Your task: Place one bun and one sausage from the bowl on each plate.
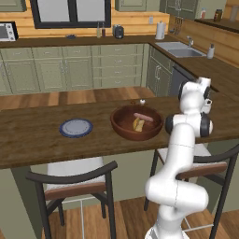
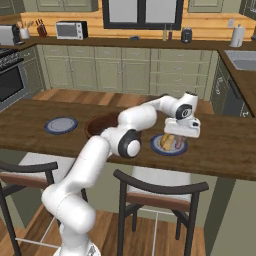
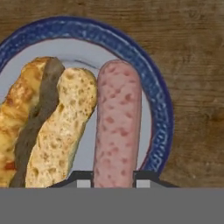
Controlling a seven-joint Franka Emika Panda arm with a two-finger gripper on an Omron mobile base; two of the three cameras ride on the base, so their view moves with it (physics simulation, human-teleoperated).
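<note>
My gripper (image 3: 113, 181) is shut on a pinkish-brown sausage (image 3: 117, 127) that runs up from between the finger tips, low over a blue-rimmed plate (image 3: 146, 65). A split golden bun (image 3: 48, 127) lies on that plate, just left of the sausage. In the right base view the gripper (image 2: 181, 136) hangs over this plate (image 2: 169, 149) on the wooden counter. The dark wooden bowl (image 1: 136, 122) stands to its left and holds another bun (image 1: 138, 124) and another sausage (image 1: 144, 116). A second plate (image 1: 76, 127) lies bare, left of the bowl.
A small white shaker (image 1: 142, 101) stands just behind the bowl. Two dark-framed stools (image 2: 160, 192) sit against the counter's near edge, below the plates. My own arm (image 2: 135, 117) reaches past the right side of the bowl.
</note>
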